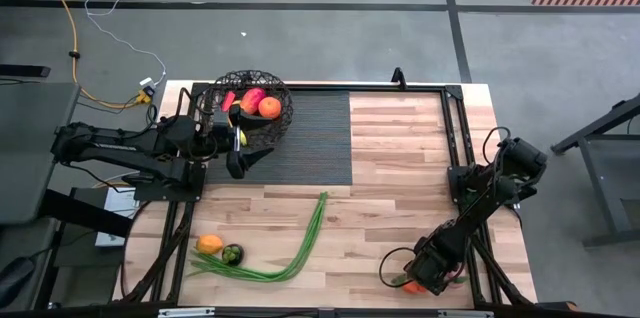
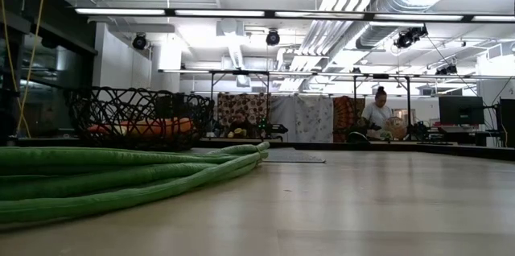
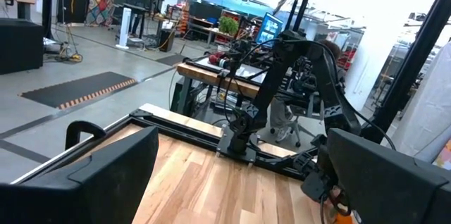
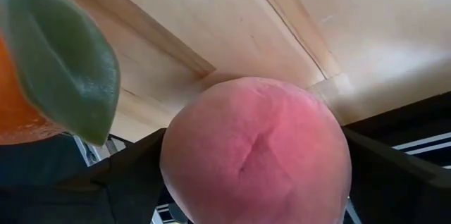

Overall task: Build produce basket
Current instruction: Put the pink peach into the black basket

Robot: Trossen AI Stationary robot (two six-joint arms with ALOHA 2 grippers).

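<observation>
Right gripper (image 1: 412, 280) sits low at the table's near edge, fingers spread around a pink fruit (image 4: 257, 155), gripping it from both sides. Left gripper (image 1: 250, 159) hovers beside the basket (image 1: 262, 118) at the far edge, fingers spread, empty.

One camera looks straight down on the whole worktop (image 1: 400, 158); another sits level with its surface, facing the room. Both show the basket (image 1: 256, 108). Wrist cameras look past their own arms' fingers.
</observation>
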